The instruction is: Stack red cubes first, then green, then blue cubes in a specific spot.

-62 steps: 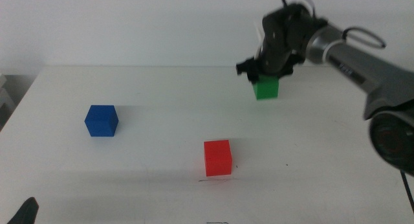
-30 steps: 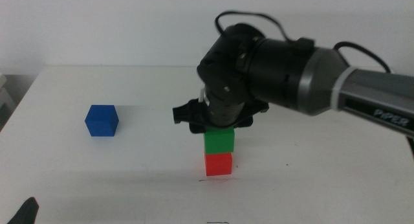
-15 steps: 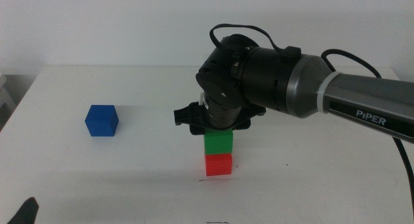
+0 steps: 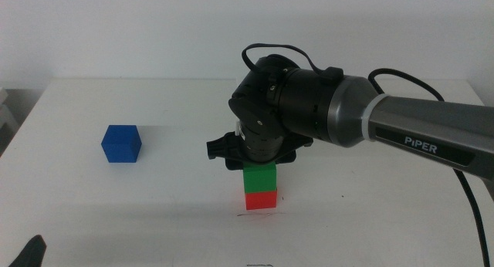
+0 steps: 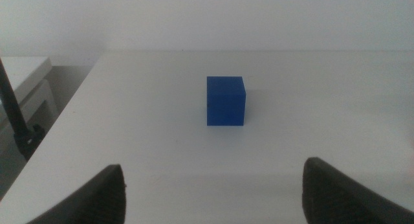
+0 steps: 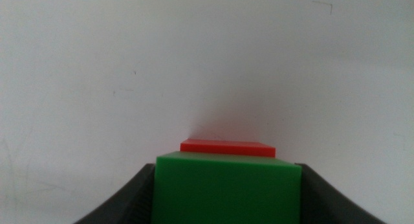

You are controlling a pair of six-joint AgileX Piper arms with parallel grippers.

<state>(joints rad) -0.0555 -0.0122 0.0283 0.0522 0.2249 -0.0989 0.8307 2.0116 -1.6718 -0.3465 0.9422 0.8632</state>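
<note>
Right tool [image 4: 259,163] comes down from above, clenched on the green cube [image 4: 260,178], which rests on the red cube [image 4: 261,199] at the marked spot [image 4: 245,214]; the blue cube [image 4: 121,143] sits well apart, out to its side.

Left tool [image 5: 213,185] waits released, blue cube [image 5: 226,101] straight ahead between its jaws' line.

Right tool's jaws flank the green cube [image 6: 228,188], red cube [image 6: 228,147] just beneath. These cubes look light, rigid and matte, best pinched on opposite flat faces.
</note>
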